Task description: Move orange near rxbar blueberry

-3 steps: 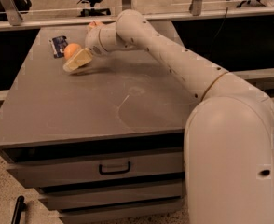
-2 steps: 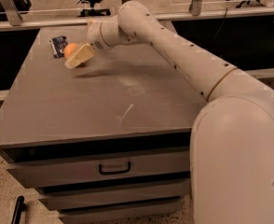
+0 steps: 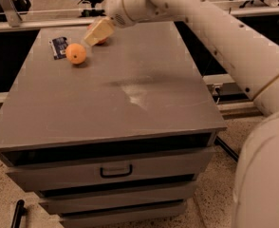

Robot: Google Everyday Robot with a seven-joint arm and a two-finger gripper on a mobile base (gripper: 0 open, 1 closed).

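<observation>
The orange (image 3: 76, 53) rests on the grey table (image 3: 130, 103) at its far left. It lies right next to the rxbar blueberry (image 3: 59, 47), a dark blue bar flat on the table just to the orange's left. My gripper (image 3: 97, 32) hangs above the table a little to the right of and behind the orange. It is apart from the orange, open and holding nothing.
A reddish apple (image 3: 102, 41) sits just behind my gripper, partly hidden by it. My white arm (image 3: 215, 27) reaches in from the right over the table's far right corner. Drawers (image 3: 116, 171) are under the table front. Office chairs stand beyond the far edge.
The gripper has moved away from the orange, which still sits on the table by the blue bar. The gripper has lifted and drawn back to the right.
</observation>
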